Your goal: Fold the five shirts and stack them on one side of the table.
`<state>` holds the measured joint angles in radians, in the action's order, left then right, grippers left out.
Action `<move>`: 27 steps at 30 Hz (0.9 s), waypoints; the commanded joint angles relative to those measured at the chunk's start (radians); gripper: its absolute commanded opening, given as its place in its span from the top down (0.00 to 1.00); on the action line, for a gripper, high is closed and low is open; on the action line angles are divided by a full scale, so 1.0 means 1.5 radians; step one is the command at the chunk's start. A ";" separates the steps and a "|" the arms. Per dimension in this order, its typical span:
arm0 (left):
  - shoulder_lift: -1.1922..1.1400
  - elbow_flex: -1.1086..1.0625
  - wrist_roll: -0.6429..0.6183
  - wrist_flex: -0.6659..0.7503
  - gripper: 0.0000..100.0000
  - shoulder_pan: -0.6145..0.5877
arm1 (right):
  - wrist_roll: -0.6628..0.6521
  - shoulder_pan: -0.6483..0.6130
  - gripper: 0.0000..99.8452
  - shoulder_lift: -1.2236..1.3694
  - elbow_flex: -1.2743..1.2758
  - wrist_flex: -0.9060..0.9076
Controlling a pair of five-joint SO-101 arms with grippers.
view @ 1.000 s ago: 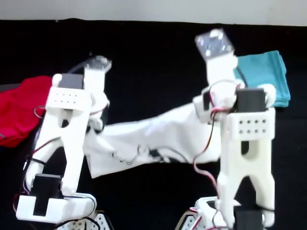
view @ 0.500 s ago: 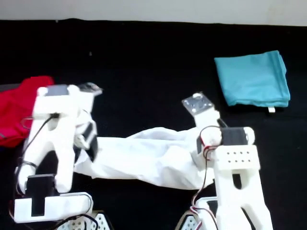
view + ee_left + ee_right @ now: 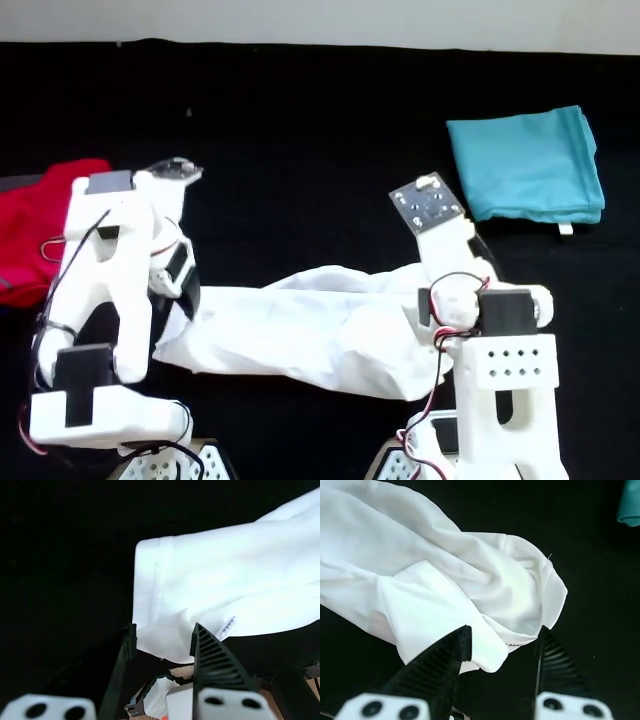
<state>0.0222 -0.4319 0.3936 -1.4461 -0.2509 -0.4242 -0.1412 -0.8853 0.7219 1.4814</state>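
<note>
Two arms came down and back toward the near edge of the table (image 3: 300, 120) within the last second. The white shirt (image 3: 300, 325), which had hung stretched between them farther back, now lay as a rumpled band along that near edge, running from arm to arm. The left gripper (image 3: 162, 635) had its fingers apart, with the shirt's hemmed end between and under them. The right gripper (image 3: 502, 635) was likewise spread over the other end's corner, so both looked released. My read: one lengthwise fold laid down, cloth still lumpy, more folding needed before it joins the folded teal shirt (image 3: 527, 165) at the right edge. The red shirt (image 3: 35, 225) sat bunched at the left edge, cut off by the frame. In the high view the arm bodies covered both shirt ends. Whether any finger touched cloth was unclear.
</note>
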 commanded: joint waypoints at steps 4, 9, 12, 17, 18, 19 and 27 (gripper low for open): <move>-0.039 -0.058 0.027 0.012 0.81 0.015 | 0.006 0.008 0.79 -0.013 0.029 -0.014; -0.020 -0.023 0.076 -0.030 0.84 0.018 | 0.008 0.010 0.79 -0.008 0.074 -0.076; -0.002 0.057 0.066 -0.035 0.85 0.018 | 0.010 0.013 0.79 0.021 0.122 -0.142; -0.050 0.147 0.009 -0.034 0.81 0.033 | 0.010 0.028 0.77 0.129 0.120 -0.183; -0.073 0.158 0.008 -0.034 0.80 0.039 | 0.010 0.031 0.75 0.150 0.113 -0.188; -0.100 0.171 0.008 -0.034 0.80 0.042 | 0.011 0.031 0.72 0.168 0.105 -0.192; -0.314 0.239 0.008 -0.024 0.83 0.063 | 0.006 0.027 0.63 0.291 0.077 -0.251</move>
<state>-0.3798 -0.1220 0.4150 -1.4860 -0.1726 -0.4181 -0.1089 -0.4971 0.8769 1.1546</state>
